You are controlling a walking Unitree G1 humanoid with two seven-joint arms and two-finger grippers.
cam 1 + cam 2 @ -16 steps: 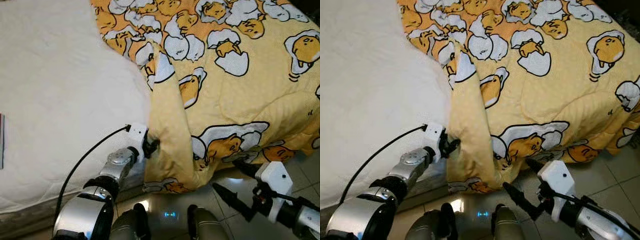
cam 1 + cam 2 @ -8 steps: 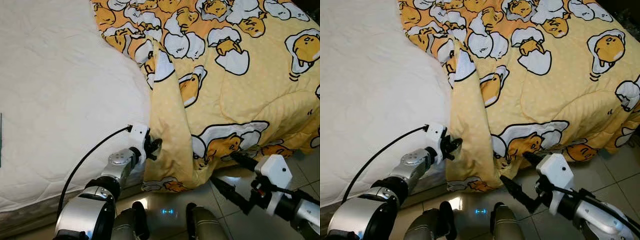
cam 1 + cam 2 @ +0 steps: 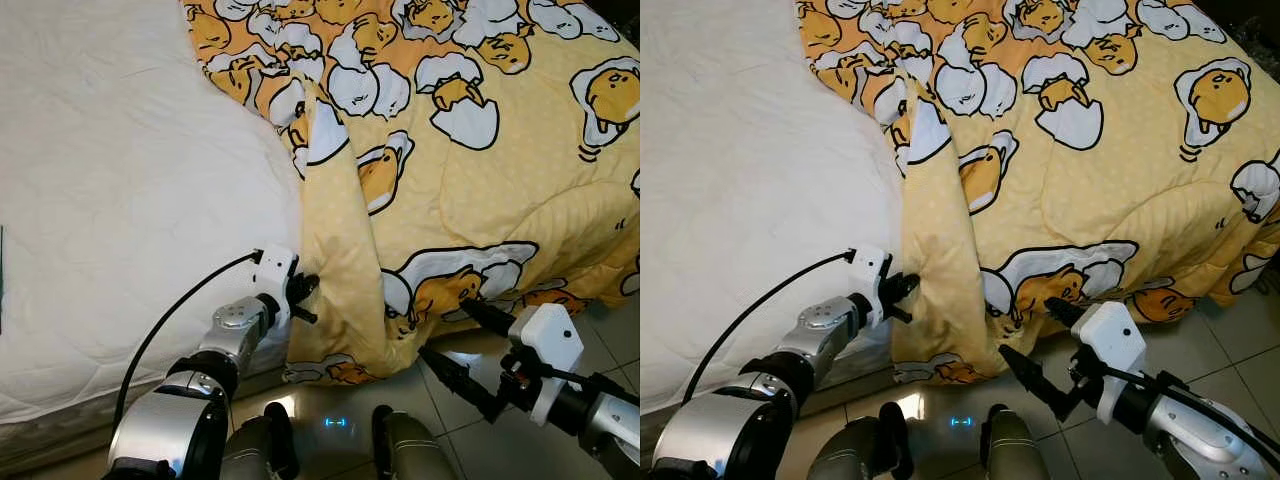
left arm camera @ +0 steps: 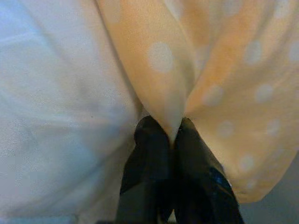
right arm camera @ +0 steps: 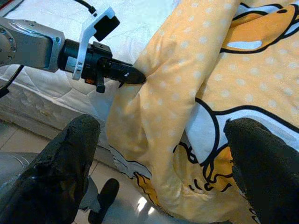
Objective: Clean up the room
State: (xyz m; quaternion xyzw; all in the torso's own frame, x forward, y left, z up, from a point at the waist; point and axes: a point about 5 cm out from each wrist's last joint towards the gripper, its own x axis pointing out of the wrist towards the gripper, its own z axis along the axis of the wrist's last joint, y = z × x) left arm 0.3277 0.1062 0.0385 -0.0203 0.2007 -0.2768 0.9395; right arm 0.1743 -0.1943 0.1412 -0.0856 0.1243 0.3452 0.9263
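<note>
The left pincer point(image 3: 305, 290) pinches the hanging edge of the soft, polka-dotted yellow quilt point(image 3: 480, 170) at the bed's point(image 3: 110, 200) 6 o'clock edge. The right pincer point(image 3: 455, 335) gapes wide at 4 o'clock over glossy floor tiles point(image 3: 470, 440).

Left end effector point(image 3: 305, 290) lower centre, fingers pinched together. Right end effector point(image 3: 458, 338) lower right, fingers spread wide.
</note>
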